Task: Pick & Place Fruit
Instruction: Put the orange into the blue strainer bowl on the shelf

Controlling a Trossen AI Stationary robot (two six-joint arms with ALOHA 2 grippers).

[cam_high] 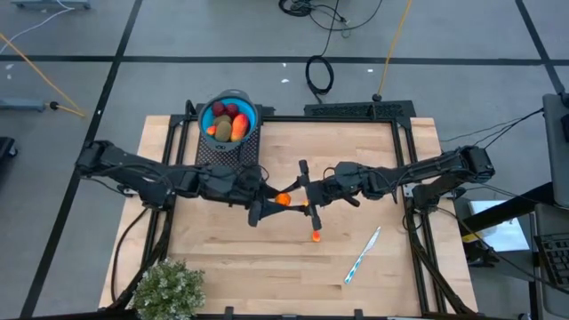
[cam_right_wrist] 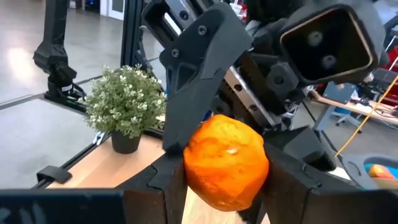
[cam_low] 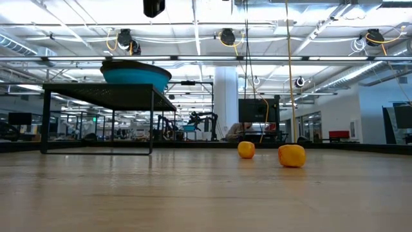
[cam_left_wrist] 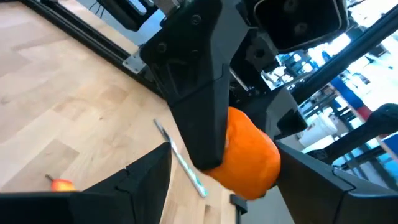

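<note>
A round orange fruit (cam_high: 283, 199) sits between both grippers above the table's middle. My right gripper (cam_right_wrist: 227, 186) (cam_high: 305, 191) is shut on it. My left gripper (cam_left_wrist: 224, 152) (cam_high: 264, 201) is open, one finger on either side of the same fruit; whether they touch it I cannot tell. A blue bowl (cam_high: 250, 103) on a black mesh stand holds red, brown-green and orange fruits. A tiny orange bit (cam_high: 316, 236) lies on the table near the grippers. The low view shows two orange pieces (cam_low: 291, 155) (cam_low: 246, 149) resting on the wood, and no arm. My right gripper pinches the orange fruit (cam_right_wrist: 227, 165) between its two fingers (cam_right_wrist: 169, 186), one on each side of the ball. It reaches in about level from the table's right. The fruit looks lifted clear, with the tabletop and pen showing below it in the left wrist view.
A white-and-blue pen (cam_high: 363, 255) lies on the table to the right of the near middle. A bushy green plant (cam_high: 169, 289) stands at the near left corner. Black frame rails (cam_high: 404, 169) run along the table's sides and far edge.
</note>
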